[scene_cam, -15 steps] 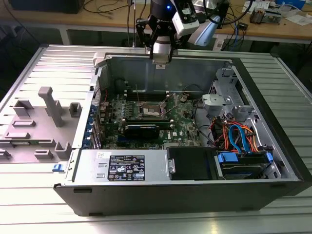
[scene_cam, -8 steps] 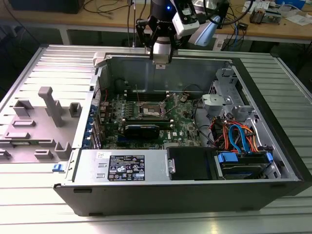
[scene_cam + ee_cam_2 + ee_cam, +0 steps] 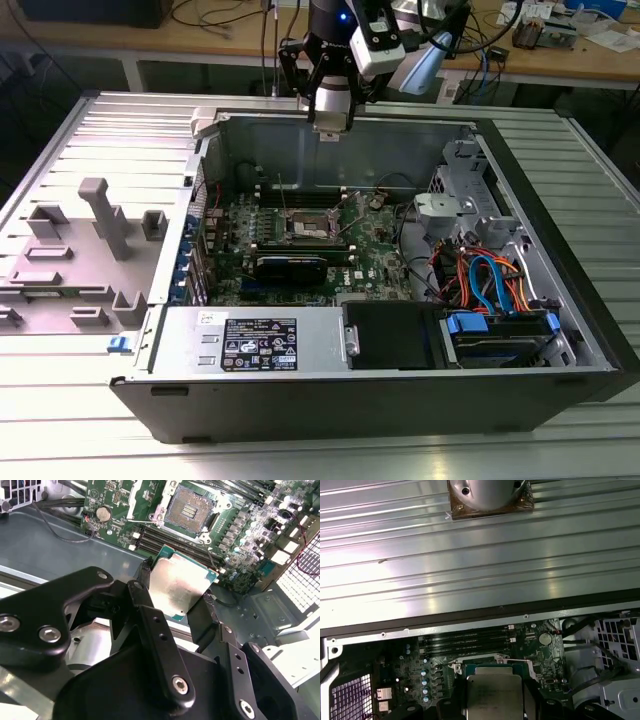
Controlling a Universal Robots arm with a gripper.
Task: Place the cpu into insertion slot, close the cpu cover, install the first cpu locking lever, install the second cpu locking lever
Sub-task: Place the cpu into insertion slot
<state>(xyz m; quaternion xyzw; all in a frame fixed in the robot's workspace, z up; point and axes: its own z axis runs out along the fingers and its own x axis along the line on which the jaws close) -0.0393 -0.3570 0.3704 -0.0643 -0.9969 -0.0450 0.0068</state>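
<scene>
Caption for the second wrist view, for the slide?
Wrist close-up: gripper shut on the cpu, held apart from the uncovered insertion slot.

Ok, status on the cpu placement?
Gripper shut on cpu, held over the case's far wall. Insertion slot empty, pins exposed. Path looks clear.

The open computer case (image 3: 350, 400) took the centre and right of the exterior view, on the table (image 3: 300, 455). A moulded fixture (image 3: 95, 240) lay on the table at the exterior view's left, beside the case. Inside, the motherboard (image 3: 385, 268) lay at centre, the insertion slot (image 3: 308, 226) near its middle. A power supply (image 3: 250, 342) sat before it at lower centre, drive bays (image 3: 495, 295) at lower right. The gripper (image 3: 331, 125) hung at upper centre, over the case's far wall. In the second wrist view, the cpu (image 3: 181, 582) sat clamped between its fingers (image 3: 204, 617), apart from the insertion slot.
</scene>
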